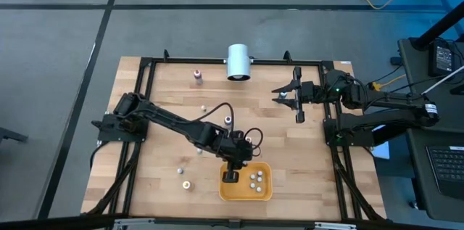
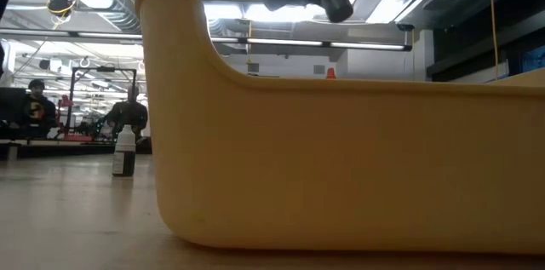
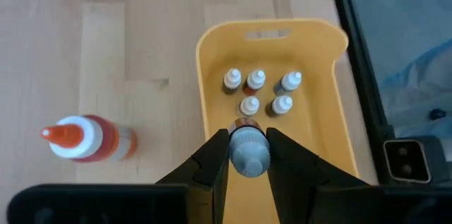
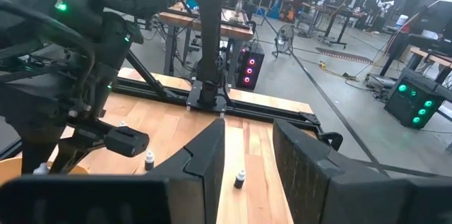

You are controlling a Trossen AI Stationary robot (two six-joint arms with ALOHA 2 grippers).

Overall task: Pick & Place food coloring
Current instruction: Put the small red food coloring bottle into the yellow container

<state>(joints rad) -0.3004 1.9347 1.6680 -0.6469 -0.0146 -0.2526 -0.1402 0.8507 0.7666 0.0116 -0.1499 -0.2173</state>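
The food coloring is a set of tiny bottles. Several stand inside the orange tray (image 1: 262, 190), where the left wrist view shows their whitish tops (image 3: 256, 79). Others are scattered on the wood: a pink-topped one (image 1: 197, 76), one standing upright with an orange-red top (image 3: 85, 138), and one standing upright (image 2: 124, 152). My left gripper (image 1: 230, 175) is over the tray's left half, shut on a bottle with a pale blue-grey cap (image 3: 248, 157). My right gripper (image 1: 288, 96) waits open over the table's far right. My left gripper pinches the small bottle between its two fingers (image 3: 215, 155), at the cap end (image 3: 248, 160). The fingers come from above, pointing down. The bottle hangs upright, cap up, over the tray's floor (image 3: 233, 203). Its base is clear of the floor.
A big white cylinder (image 1: 238, 62) lies at the table's far edge. A black frame (image 1: 217, 60) borders the wooden top. The tray's tall wall (image 2: 341, 168) fills the low view. Bare wood lies between the tray and the right gripper. People stand in the room beyond.
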